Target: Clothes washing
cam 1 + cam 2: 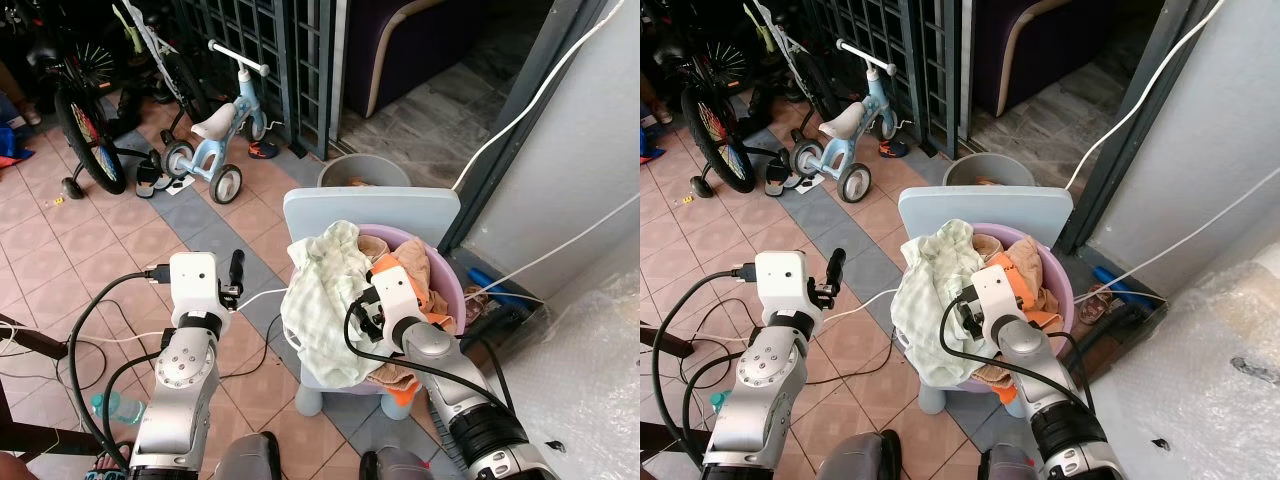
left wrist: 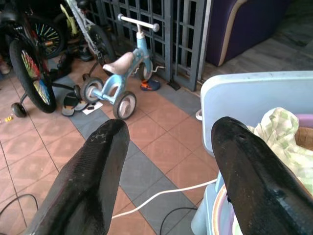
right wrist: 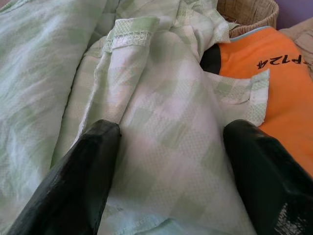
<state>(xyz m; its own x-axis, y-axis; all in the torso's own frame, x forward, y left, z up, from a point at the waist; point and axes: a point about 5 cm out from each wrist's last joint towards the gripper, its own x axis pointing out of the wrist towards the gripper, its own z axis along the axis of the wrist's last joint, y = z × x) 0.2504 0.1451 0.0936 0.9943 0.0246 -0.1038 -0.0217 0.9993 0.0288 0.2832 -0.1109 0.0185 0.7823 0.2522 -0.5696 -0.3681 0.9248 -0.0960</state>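
Observation:
A purple basin (image 1: 446, 277) heaped with clothes sits on a pale blue plastic chair (image 1: 370, 212). A green-and-white checked cloth (image 1: 322, 300) drapes over the basin's near rim, with an orange garment (image 1: 408, 268) beside it. My right gripper (image 3: 168, 171) is open, its two fingers pressed down on the checked cloth, straddling a fold of it. The left gripper (image 2: 168, 161) is open and held up left of the chair, nothing between its fingers.
A grey bucket (image 1: 362, 172) stands behind the chair. A blue balance bike (image 1: 215, 135) and a bicycle (image 1: 85, 110) stand at the back left by a metal gate. White cables cross the tiled floor. A wall and bubble-wrapped object (image 1: 590, 370) lie to the right.

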